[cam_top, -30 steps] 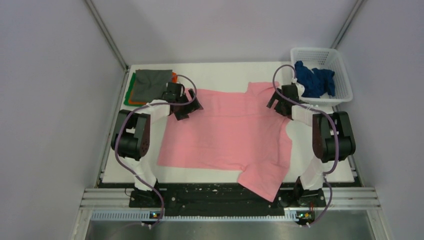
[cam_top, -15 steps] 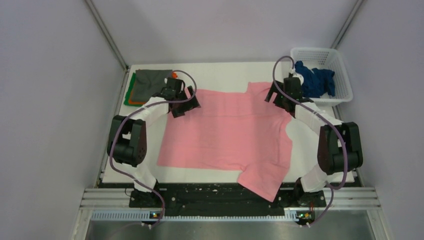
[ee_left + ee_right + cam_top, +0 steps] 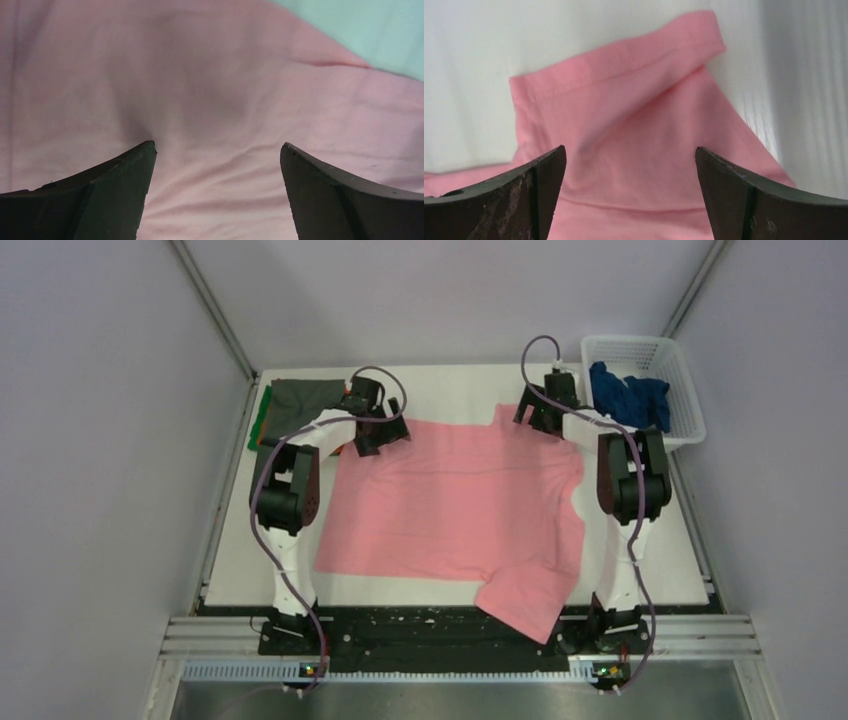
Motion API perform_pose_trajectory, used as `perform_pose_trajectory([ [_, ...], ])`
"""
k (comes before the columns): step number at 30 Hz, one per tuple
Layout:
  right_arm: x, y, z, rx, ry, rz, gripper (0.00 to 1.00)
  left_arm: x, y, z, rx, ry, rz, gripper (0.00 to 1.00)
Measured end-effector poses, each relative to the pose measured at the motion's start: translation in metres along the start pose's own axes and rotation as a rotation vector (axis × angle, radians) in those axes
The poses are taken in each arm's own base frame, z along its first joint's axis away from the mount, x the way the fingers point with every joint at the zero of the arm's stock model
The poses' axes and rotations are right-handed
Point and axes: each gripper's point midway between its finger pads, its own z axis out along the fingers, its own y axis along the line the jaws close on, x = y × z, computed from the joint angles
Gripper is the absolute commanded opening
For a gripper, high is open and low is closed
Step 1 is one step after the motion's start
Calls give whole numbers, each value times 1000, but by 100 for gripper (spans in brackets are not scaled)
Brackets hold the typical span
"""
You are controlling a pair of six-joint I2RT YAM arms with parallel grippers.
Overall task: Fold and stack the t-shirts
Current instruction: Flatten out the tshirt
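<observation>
Done: a stack [image 3: 300, 398] of square-folded shirts at the far left corner of the table [image 3: 450, 388], grey on top. Other colours show only as thin strips at its edges, so probably three shirts in all.
In hand: pink shirt [image 3: 460, 500], spread flat across the middle of the table and not yet folded. One sleeve points far, the other hangs over the near edge to the right of centre.
Left gripper [image 3: 380, 435]: at the far left corner of the pink shirt, just right of the stack. Fingers apart, low over the cloth with nothing between them; in the wrist view, only lightly wrinkled pink fabric beneath.
Right gripper [image 3: 538, 418]: at the far sleeve of the pink shirt, just left of the basket [image 3: 625, 341]. Fingers apart and holding nothing; in the wrist view, the hemmed sleeve end directly below with bare table beyond it.
Step, as judged: about to pinch both far corners for the first fold; no grip made so far.
Waiting: blue shirt [image 3: 628, 400], bunched and unfolded in the basket at the far right.
Left to do: fold the pink shirt and put it on the stack, then take out, spread, fold and stack the blue one.
Progress, as judged: somewhat past halfway, with two of about five shirts outstanding.
</observation>
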Motion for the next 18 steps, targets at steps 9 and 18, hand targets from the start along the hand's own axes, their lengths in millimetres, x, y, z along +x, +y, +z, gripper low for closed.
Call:
perform_pose_trajectory([
  [9, -38, 4, 40, 15, -36, 25, 99, -27, -15, 20, 28, -30, -5, 99],
  [18, -76, 13, 72, 16, -64, 26, 99, -46, -25, 28, 59, -47, -11, 99],
])
